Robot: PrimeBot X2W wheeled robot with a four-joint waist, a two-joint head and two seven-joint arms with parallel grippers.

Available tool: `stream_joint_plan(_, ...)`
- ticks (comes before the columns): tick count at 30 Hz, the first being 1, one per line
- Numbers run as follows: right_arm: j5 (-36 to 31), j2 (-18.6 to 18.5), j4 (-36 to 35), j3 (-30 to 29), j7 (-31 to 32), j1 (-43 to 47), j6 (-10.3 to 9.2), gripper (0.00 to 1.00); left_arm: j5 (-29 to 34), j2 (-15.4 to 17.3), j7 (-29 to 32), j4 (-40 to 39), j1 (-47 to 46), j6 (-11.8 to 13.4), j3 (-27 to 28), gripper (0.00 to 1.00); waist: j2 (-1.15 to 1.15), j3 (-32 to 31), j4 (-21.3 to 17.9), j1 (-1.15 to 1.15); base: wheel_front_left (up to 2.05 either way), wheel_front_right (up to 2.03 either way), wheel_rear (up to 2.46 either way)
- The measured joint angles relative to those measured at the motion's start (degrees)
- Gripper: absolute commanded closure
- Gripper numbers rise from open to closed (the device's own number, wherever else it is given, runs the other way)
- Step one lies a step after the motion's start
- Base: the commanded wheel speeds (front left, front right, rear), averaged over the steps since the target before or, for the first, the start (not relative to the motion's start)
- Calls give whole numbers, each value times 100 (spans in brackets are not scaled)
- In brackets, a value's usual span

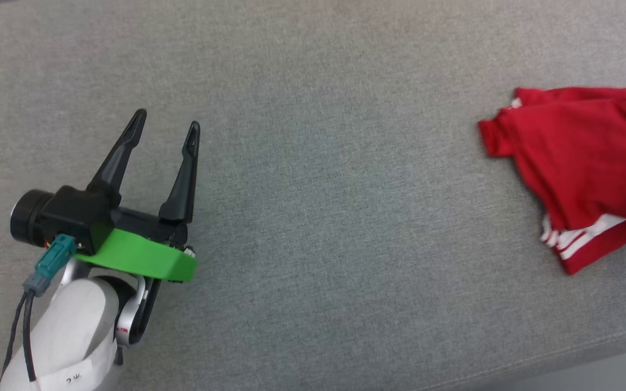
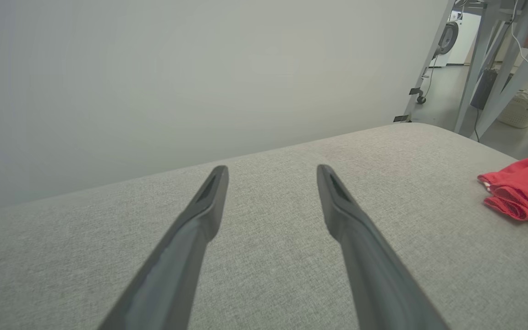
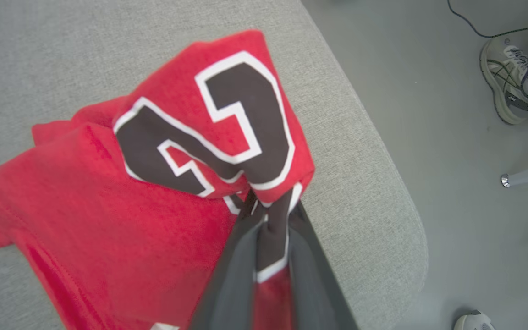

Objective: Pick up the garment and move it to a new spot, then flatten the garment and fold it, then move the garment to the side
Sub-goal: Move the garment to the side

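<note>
Here's the garment [image 1: 579, 157], a red heap at the right edge of the grey padded surface [image 1: 318, 217], and the head view cuts it off, so only a crumpled red side and a strip of red-and-white trim get through. From the right wrist, more: it lies bunched close to the surface's rounded corner [image 3: 401, 229], and the right gripper [image 3: 271, 206] has both dark fingers pressed together on a fold of printed cloth. The print there is a big black figure outlined in white, looks like a 2, but it's folded over on itself and the rest can't be read. Over on the left half of the surface, the left gripper [image 1: 167, 118] hangs with its fingers spread wide, nothing between them, well apart from the garment. A white label on its pale forearm [image 1: 74, 331] carries writing, cut off and unreadable. Beyond the surface's far corner, the left wrist view catches a pale laundry basket [image 2: 523, 107] on the floor; its contents are too small to tell. A person's trainer [image 3: 511, 73] stands on the floor.
</note>
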Motion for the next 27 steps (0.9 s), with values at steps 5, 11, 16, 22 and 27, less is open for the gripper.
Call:
stream_joint_plan(5,-392,-331,114,-545,77,-428,0,100,83,15,21,-77,-260,-102,-42,0,0,366,4,0,0,0,0)
stream_joint_plan(11,-528,-490,229,-1098,-37,-848,0,100,157,60,20,-207,-535,-175,-76,0,0,766,138,0,0,0,0)
stream_joint_plan(16,-730,-528,291,-1639,-97,-1049,0,100,207,91,-7,-357,-717,-237,-111,0,0,1108,300,0,0,0,0)
stream_joint_plan(22,-949,-532,512,-2061,-417,-1124,0,54,233,93,-68,-336,-792,-244,-133,0,0,1393,530,0,0,0,0)
stream_joint_plan(27,-1214,-517,753,-2036,-890,-1131,0,0,231,29,-137,-182,-793,-274,-149,0,0,1419,688,0,0,0,0)
